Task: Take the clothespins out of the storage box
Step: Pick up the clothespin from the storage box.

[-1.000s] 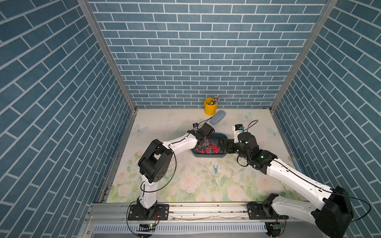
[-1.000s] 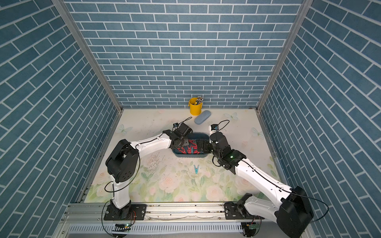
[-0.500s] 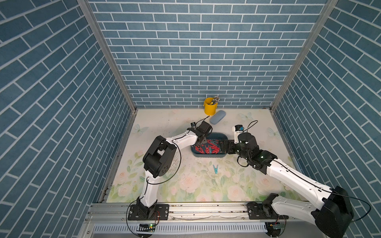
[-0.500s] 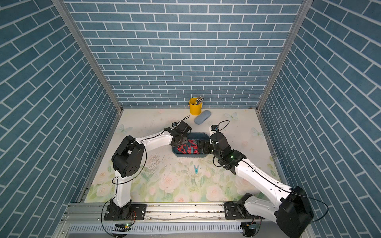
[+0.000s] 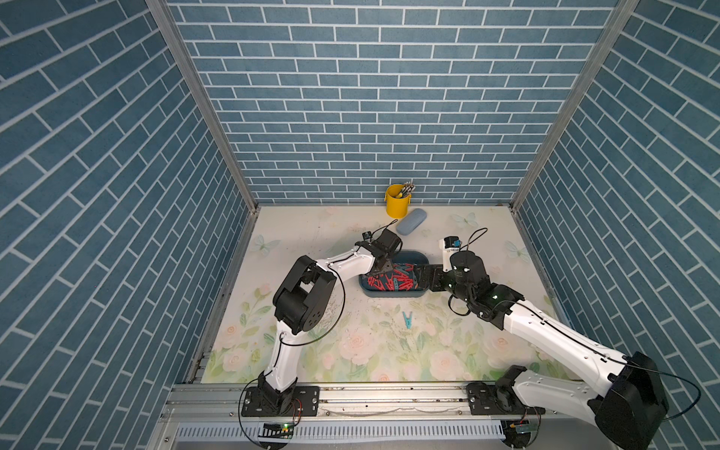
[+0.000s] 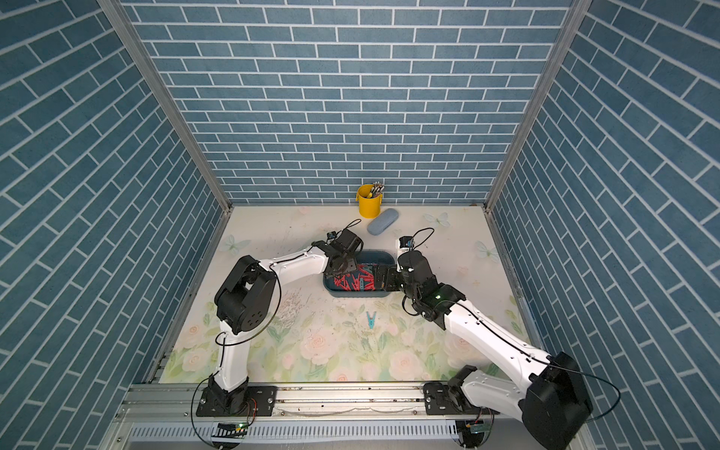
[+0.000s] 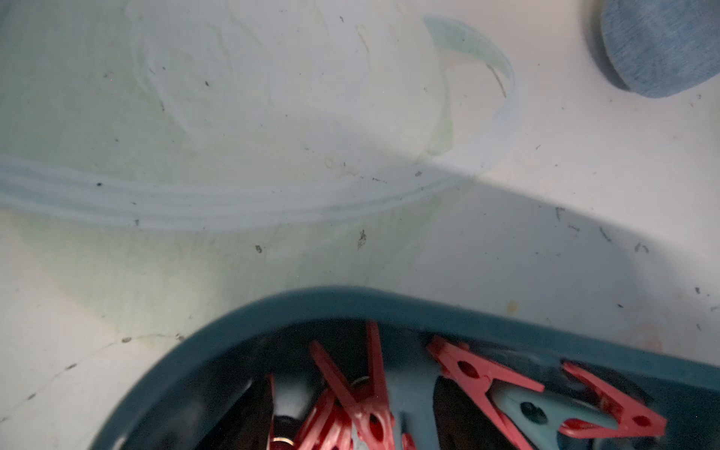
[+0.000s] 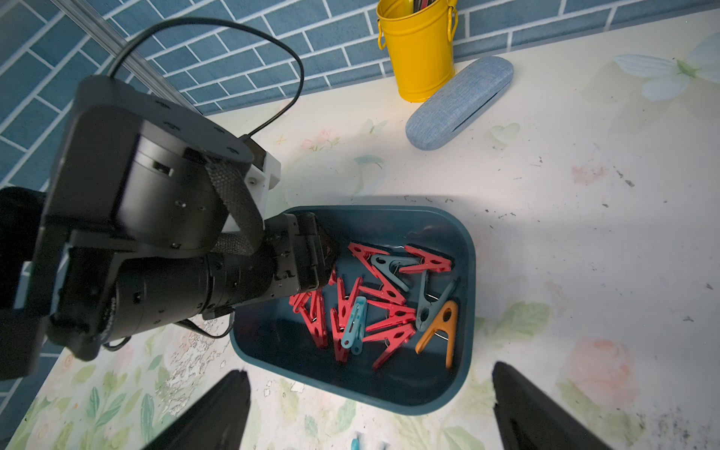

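In both top views the storage box sits mid-frame, clothespins heaped inside, one teal clothespin just below. Left gripper reaches inside, its grip impossible to tell; right gripper gapes.

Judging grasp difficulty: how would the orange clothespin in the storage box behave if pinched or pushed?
The orange clothespin looks like thin hard plastic: probably stiff and light. Its smooth tapered legs may slip from a pinch. Lying flat by the storage box wall, it would likely slide, not roll.
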Robot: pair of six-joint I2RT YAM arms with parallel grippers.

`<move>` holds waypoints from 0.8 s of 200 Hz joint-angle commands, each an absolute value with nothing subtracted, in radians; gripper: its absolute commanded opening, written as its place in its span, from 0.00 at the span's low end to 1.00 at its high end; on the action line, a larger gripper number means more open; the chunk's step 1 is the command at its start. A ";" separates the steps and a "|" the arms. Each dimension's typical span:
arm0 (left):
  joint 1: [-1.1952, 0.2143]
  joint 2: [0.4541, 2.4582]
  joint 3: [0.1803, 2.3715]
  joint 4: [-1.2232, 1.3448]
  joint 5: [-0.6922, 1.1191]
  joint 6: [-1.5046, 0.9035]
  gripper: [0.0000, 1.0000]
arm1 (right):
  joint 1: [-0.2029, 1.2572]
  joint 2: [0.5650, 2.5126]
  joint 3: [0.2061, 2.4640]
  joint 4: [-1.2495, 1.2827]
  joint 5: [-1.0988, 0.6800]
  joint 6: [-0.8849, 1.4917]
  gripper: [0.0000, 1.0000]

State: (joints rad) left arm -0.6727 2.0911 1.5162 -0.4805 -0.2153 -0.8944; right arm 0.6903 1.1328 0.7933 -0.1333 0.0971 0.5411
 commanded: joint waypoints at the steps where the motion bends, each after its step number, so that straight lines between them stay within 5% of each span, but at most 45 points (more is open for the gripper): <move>1: -0.673 2.069 1.511 -0.497 -0.216 -0.893 0.59 | 0.683 1.141 0.784 -0.103 0.086 0.508 0.99; 30: -0.672 2.083 1.517 -0.506 -0.226 -0.891 0.40 | 0.681 1.147 0.785 -0.101 0.080 0.505 0.99; 65: -0.672 2.091 1.531 -0.514 -0.241 -0.882 0.39 | 0.680 1.154 0.783 -0.098 0.074 0.505 0.99; 98: -0.669 2.108 1.546 -0.530 -0.250 -0.886 0.27 | 0.676 1.156 0.785 -0.096 0.071 0.502 1.00; 160: -0.655 2.123 1.533 -0.527 -0.257 -0.892 0.27 | 0.669 1.164 0.785 -0.095 0.061 0.497 0.99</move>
